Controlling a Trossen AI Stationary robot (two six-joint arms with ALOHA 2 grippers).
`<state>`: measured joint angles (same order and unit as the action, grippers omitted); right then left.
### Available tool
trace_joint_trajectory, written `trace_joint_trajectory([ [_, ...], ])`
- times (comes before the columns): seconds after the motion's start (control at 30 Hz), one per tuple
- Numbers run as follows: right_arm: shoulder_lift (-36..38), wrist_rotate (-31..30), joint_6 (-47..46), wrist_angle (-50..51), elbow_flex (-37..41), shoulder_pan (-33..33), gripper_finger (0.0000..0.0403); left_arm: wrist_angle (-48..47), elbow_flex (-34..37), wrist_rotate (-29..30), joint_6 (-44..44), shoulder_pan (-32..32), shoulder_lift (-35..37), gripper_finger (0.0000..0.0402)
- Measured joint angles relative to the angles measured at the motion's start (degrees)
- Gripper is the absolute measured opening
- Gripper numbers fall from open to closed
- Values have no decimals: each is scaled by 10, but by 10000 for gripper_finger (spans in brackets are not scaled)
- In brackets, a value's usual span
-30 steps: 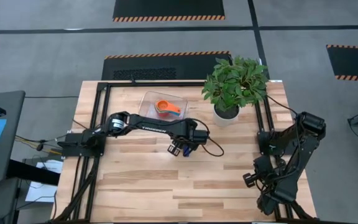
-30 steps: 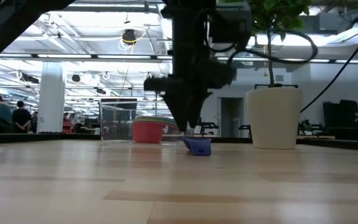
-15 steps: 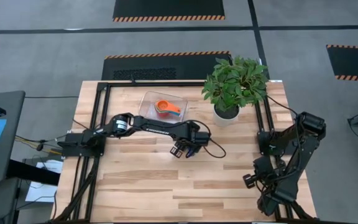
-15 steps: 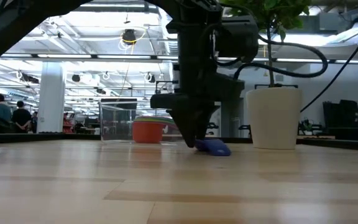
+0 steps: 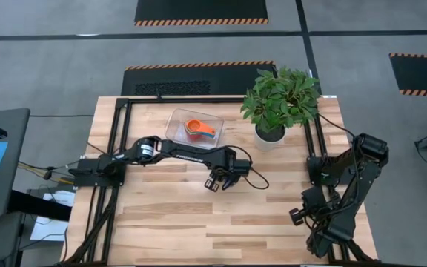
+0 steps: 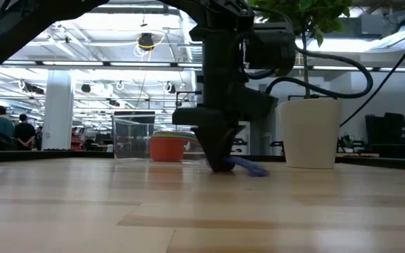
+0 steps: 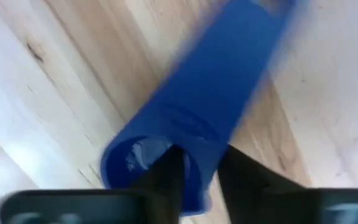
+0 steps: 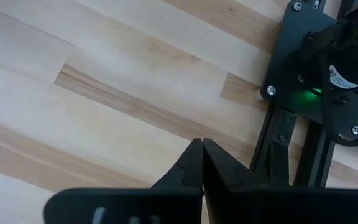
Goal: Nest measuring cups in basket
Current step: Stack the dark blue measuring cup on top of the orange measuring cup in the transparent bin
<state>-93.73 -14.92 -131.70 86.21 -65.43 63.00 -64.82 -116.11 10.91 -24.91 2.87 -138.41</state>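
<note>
One cup on the table, your left gripper closing on it

From above, take the basket as your landmark. It already holds a stack of measuring cups, orange on top with blue showing beneath. Your left gripper sits on the table well in front of the basket, toward the plant pot side. Your right arm is folded at the table's near right side, well away from the basket.

At table height, the left gripper is down at the wood in front of the basket, and the dark blue cup pokes out beside it, lying low on the table.

Your left wrist camera shows the dark blue cup filling the frame, both fingers straddling its rim and nearly on it; you cannot yet call it a firm hold. Your right wrist camera shows the right gripper with fingers pressed together, holding nothing.

You are at the grasp step. Next, confirm the pinch holds, lift, and carry toward the basket stack.

Compared with a second ago, the left gripper has lowered and its fingers have narrowed; the cup has slid sideways toward the pot.
</note>
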Motion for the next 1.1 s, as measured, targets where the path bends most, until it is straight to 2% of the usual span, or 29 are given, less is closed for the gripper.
trace_joint_trajectory([
  [0.07,0,0,0,1,0,0,14,-6,0,-2,41,0,0,30],
  [0.1,0,0,1,1,0,0,14,-8,-1,-8,71,1,0,18],
  [0.3,0,0,2,4,0,0,20,-83,-38,-117,188,24,12,3],
  [0.4,0,0,2,5,0,0,23,-159,-102,-126,225,45,32,2],
  [0.47,0,-1,2,5,0,0,23,-210,-147,-106,272,46,67,2],
  [0.57,0,-1,2,2,0,-2,21,-242,-191,-44,323,44,109,2],
  [0.67,0,-2,2,1,0,-5,20,-245,-176,33,322,36,145,1],
  [0.73,0,-4,2,2,0,-5,22,-254,-172,61,322,19,178,1],
  [0.83,0,-5,2,-1,0,-5,24,-254,-159,78,309,-24,210,1],
  [1.1,0,-5,2,-22,0,-5,18,-249,-136,86,208,-150,203,0],
])
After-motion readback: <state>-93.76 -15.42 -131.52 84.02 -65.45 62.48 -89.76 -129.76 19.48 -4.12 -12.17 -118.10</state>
